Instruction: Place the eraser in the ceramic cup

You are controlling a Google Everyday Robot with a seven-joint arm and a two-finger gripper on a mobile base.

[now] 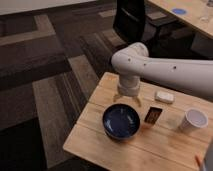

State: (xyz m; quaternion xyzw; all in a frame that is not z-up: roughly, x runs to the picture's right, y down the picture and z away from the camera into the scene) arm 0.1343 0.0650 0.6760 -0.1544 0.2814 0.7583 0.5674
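The eraser (153, 115), a small flat dark block, lies on the wooden table (95, 135) just right of the dark blue bowl. To its right, near the table's right side, stands the small white ceramic cup (193, 120), upright. My gripper (128, 101) hangs from the thick white arm over the table's far part, just behind the bowl and left of the eraser. Its two fingers (119, 97) point down and stand apart, open, with nothing between them.
A wide dark blue bowl (121, 121) sits mid-table in front of the gripper. A small white oblong object (164, 97) lies behind the eraser. A black office chair (131, 20) and a long desk (192, 15) stand beyond, on striped carpet.
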